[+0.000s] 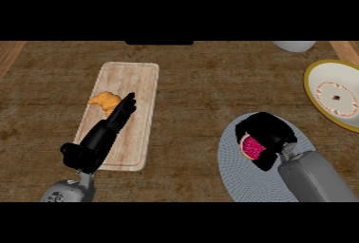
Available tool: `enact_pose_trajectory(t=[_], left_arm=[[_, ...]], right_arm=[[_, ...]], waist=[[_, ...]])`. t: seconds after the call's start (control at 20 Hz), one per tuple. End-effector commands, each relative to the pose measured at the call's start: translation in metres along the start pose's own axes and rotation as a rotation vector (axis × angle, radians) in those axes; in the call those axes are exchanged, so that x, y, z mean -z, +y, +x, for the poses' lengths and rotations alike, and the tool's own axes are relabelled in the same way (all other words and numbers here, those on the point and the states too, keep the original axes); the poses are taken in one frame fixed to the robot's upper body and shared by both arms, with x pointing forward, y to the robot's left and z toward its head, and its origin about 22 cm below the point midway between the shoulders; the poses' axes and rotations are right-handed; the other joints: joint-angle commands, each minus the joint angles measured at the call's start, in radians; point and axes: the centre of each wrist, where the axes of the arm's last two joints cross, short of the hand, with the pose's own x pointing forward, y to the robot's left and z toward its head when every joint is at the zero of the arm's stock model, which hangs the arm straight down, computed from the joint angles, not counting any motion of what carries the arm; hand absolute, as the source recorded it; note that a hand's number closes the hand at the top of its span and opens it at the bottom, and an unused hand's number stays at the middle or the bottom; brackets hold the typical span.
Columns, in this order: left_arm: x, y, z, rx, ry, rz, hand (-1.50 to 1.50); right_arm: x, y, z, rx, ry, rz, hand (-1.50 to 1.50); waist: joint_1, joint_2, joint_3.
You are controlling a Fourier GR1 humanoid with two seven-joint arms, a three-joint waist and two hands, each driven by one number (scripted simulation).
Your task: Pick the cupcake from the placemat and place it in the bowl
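From my head view, my right robot hand sits low on the right side, over the upper part of the grey round placemat. Its black fingers are curled around the cupcake, whose pink top shows just left of my palm, in the gap between thumb and fingers. I cannot tell whether the cupcake is lifted off the placemat or resting on it. My grey right forearm runs down from that hand to the lower right edge.

The bowl lies up and to the right of my right robot hand, well apart from it, at the right edge of the view. It has a yellow rim and a white inside with a reddish ring pattern around a small dark spot. A pale rounded object shows partly at the top edge, above that hand.

My left robot hand lies far to the left of the right one, over a light wooden cutting board. Its fingers are stretched out straight, pointing up and slightly right, holding nothing. Their tips touch or nearly touch a croissant resting on the board just beside them on the left. The brown wooden table carries everything.
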Motion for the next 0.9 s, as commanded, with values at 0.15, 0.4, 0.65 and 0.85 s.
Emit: enact_pose_trajectory(t=[0.15, 0.4, 0.65, 0.85], left_arm=[[-0.001, 0.008, -0.001, 0.002, -0.009, -0.009, 0.00], [0.002, -0.011, -0.015, -0.006, -0.007, -0.012, 0.00], [-0.006, -0.004, -0.001, 0.010, -0.003, 0.008, 0.00], [0.011, 0.007, -0.001, 0.006, 0.004, 0.004, 0.00]], right_arm=[[-0.005, 0.005, -0.048, 0.056, 0.089, -0.074, 1.50], [-0.002, 0.018, -0.059, 0.093, 0.197, -0.123, 1.50], [-0.022, -0.014, -0.057, 0.008, 0.354, -0.324, 1.50], [-0.040, -0.032, -0.049, 0.029, 0.350, -0.539, 1.50]], waist=[[-0.001, 0.002, 0.001], [-0.002, 0.002, 0.001], [-0.004, -0.002, 0.000], [-0.019, -0.001, 0.000]])
